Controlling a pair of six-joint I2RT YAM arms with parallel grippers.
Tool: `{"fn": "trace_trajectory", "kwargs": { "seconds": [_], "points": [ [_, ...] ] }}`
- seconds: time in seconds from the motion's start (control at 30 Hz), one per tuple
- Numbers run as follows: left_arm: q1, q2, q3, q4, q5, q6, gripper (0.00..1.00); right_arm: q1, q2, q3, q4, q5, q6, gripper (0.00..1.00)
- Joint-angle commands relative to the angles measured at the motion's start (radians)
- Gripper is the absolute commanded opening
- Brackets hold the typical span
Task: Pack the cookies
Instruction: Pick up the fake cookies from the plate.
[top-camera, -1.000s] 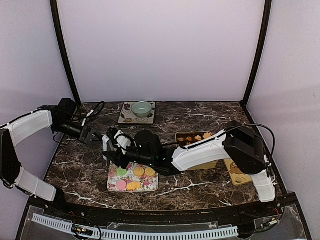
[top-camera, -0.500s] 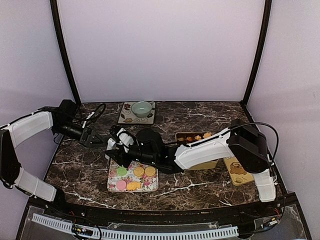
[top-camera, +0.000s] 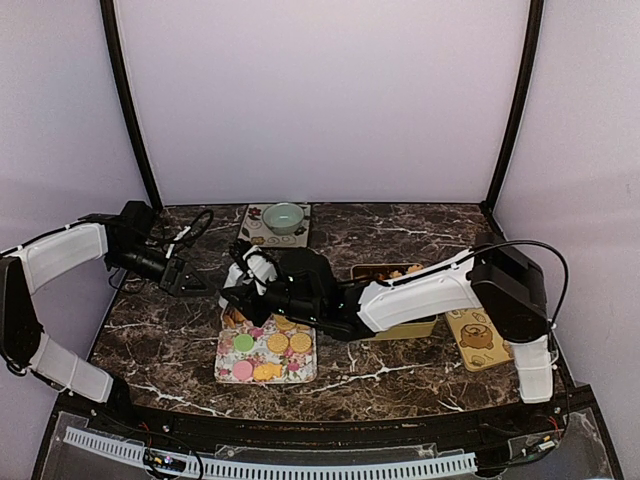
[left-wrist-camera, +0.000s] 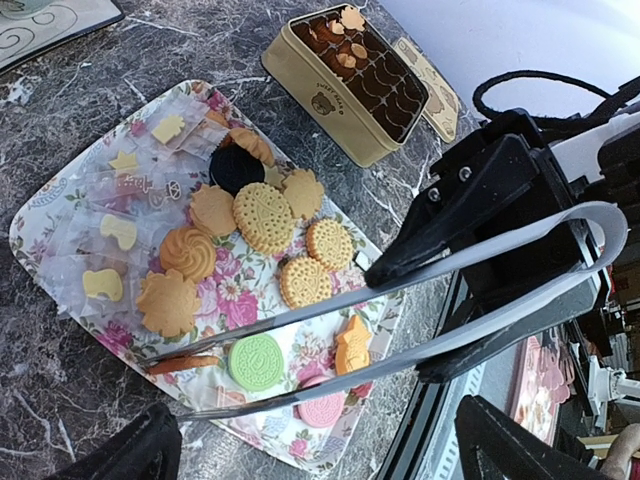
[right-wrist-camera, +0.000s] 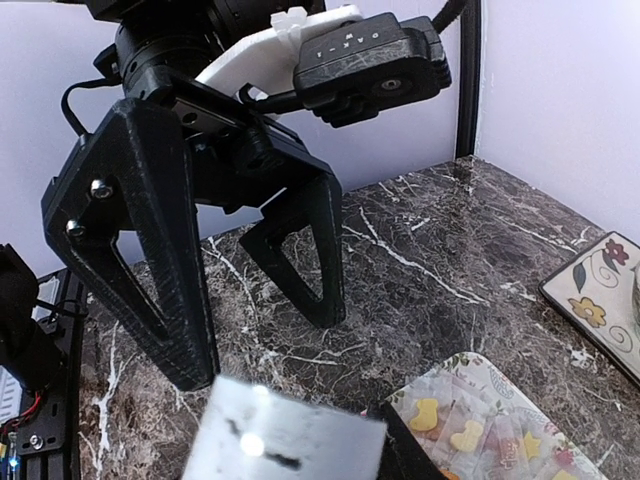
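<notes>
The cookies (left-wrist-camera: 262, 215) lie on a floral tray (left-wrist-camera: 33, 215): golden round and flower shapes, one dark, one green, one pink, plus small ones in clear packets. From above the cookies (top-camera: 277, 342) show on the tray (top-camera: 306, 375). My right gripper (left-wrist-camera: 452, 290) is shut on metal tongs (left-wrist-camera: 330, 300), whose tips hover over the tray's near end by the green cookie. A thin orange-brown cookie (left-wrist-camera: 185, 362) sits at the upper tip; I cannot tell whether it is pinched. My left gripper (top-camera: 185, 280) hangs open left of the tray, holding nothing.
A yellow tin (left-wrist-camera: 350, 100) with cookies inside stands right of the tray, partly behind my right arm (top-camera: 420, 295). Its lid (top-camera: 478, 338) lies further right. A green bowl (top-camera: 284, 217) on a patterned mat (top-camera: 255, 238) sits at the back.
My right arm has lifted and shifted toward the back right with the tongs, uncovering more of the tray's top edge. The left gripper has barely moved.
</notes>
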Motion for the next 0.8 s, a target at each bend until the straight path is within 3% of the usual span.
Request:
{"fn": "trace_trajectory", "kwargs": {
  "seconds": [0.0,0.17,0.47,0.77],
  "points": [
    [-0.003,-0.010,0.023,-0.023,-0.021,0.023,0.98,-0.005,-0.078,-0.041,0.083,-0.019,0.050,0.31],
    [-0.003,-0.004,0.030,-0.024,-0.043,0.018,0.98,-0.031,-0.109,-0.102,0.184,-0.058,0.125,0.30],
    [0.000,-0.008,0.048,-0.030,-0.064,0.019,0.98,-0.038,-0.100,-0.122,0.152,-0.044,0.097,0.29],
    [0.006,-0.010,0.056,-0.043,-0.076,0.030,0.98,-0.034,-0.091,-0.138,0.146,-0.067,0.079,0.41]
  ]
}}
